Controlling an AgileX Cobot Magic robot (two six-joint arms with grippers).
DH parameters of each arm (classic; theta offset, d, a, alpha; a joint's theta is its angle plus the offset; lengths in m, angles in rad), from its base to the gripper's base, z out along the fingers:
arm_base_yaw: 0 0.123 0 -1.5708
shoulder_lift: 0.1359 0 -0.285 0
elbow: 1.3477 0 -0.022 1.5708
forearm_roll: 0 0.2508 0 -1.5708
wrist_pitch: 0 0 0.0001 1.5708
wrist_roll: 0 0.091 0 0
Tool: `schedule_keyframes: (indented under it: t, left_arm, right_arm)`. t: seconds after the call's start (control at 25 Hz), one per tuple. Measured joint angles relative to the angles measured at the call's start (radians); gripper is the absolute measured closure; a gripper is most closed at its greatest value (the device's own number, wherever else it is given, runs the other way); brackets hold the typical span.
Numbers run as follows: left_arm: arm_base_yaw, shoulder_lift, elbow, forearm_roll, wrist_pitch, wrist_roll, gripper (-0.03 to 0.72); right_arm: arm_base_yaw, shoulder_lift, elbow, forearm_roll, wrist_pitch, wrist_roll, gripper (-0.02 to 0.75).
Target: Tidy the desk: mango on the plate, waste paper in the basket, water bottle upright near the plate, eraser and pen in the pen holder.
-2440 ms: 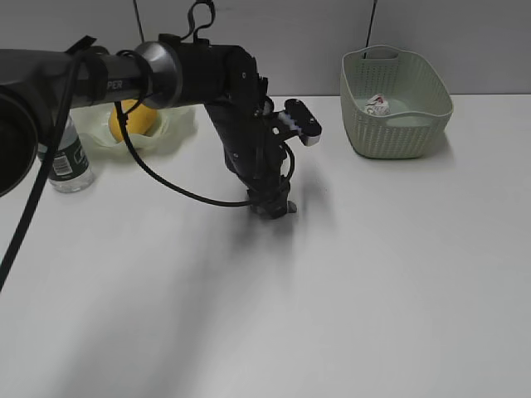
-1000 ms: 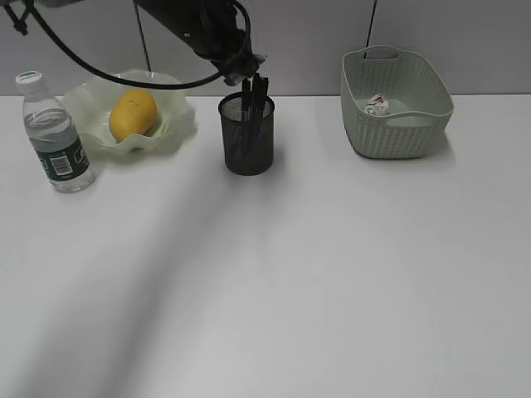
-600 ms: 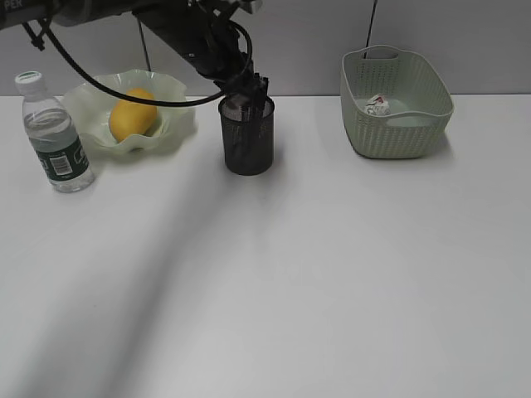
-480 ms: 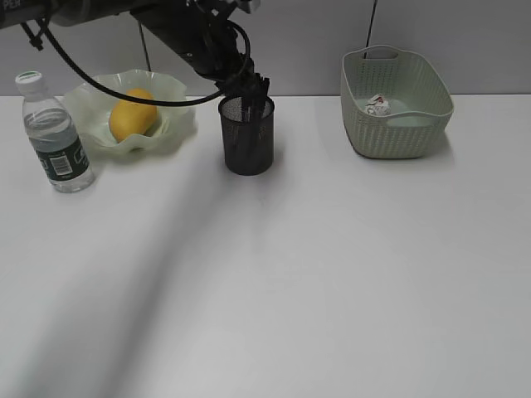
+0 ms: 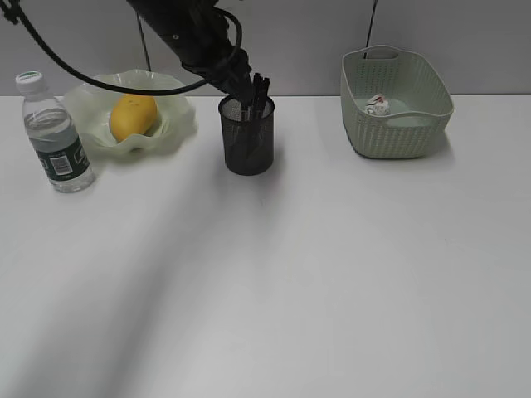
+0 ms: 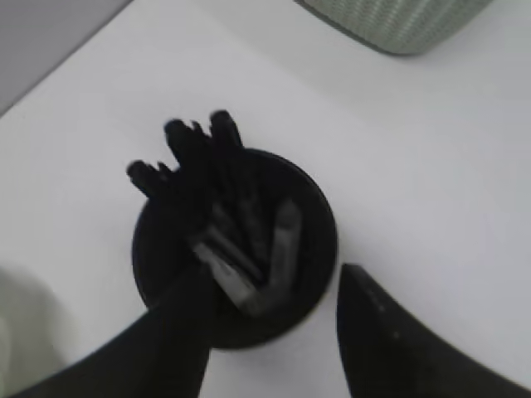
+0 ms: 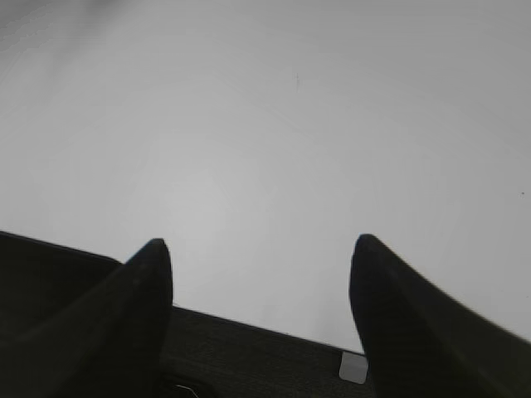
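The yellow mango (image 5: 133,116) lies in the wavy-rimmed plate (image 5: 170,124) at the back left. The water bottle (image 5: 54,133) stands upright left of the plate. The black mesh pen holder (image 5: 246,145) stands mid-back with dark pens (image 5: 259,87) sticking out. The waste paper (image 5: 377,105) lies in the basket (image 5: 398,124). My left gripper (image 5: 241,83) hovers at the holder's rim. In the left wrist view it (image 6: 274,274) is open and empty above the holder (image 6: 149,240) and its pens (image 6: 195,141). I cannot make out the eraser. My right gripper (image 7: 259,242) is open and empty over bare desk (image 7: 274,124).
The white desk (image 5: 290,282) stretches in front of the objects. The basket's edge shows at the top of the left wrist view (image 6: 398,21). A dark strip (image 7: 249,356) lies under the right gripper at the desk's edge. A grey wall stands behind the desk.
The left arm rose from the desk in front of the holder to above it. It dipped to the holder's mouth and has drawn back slightly up and left. Pens stay in the holder.
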Motion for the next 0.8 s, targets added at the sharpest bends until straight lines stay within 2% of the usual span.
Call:
schedule_keyframes:
  t: [0.2, 0.32, 0.56, 0.64, 0.8]
  left_arm:
    - [0.0, -0.054, 0.0, 0.055, 0.195, -0.145, 0.312]
    - [0.0, -0.091, 0.0, 0.103, 0.214, -0.273, 0.312]
    - [0.001, -0.191, 0.016, 0.115, 0.216, -0.365, 0.312]
    - [0.001, -0.241, 0.065, 0.125, 0.216, -0.37, 0.312]
    - [0.001, -0.379, 0.261, 0.16, 0.216, -0.376, 0.312]
  right_arm:
    - [0.0, 0.0, 0.0, 0.0, 0.0, 0.0, 0.208]
    - [0.0, 0.0, 0.0, 0.0, 0.0, 0.0, 0.208]
    - [0.0, 0.0, 0.0, 0.0, -0.001, 0.0, 0.208]
    - [0.0, 0.0, 0.0, 0.0, -0.001, 0.0, 0.208]
    - [0.0, 0.0, 0.0, 0.0, -0.001, 0.0, 0.208]
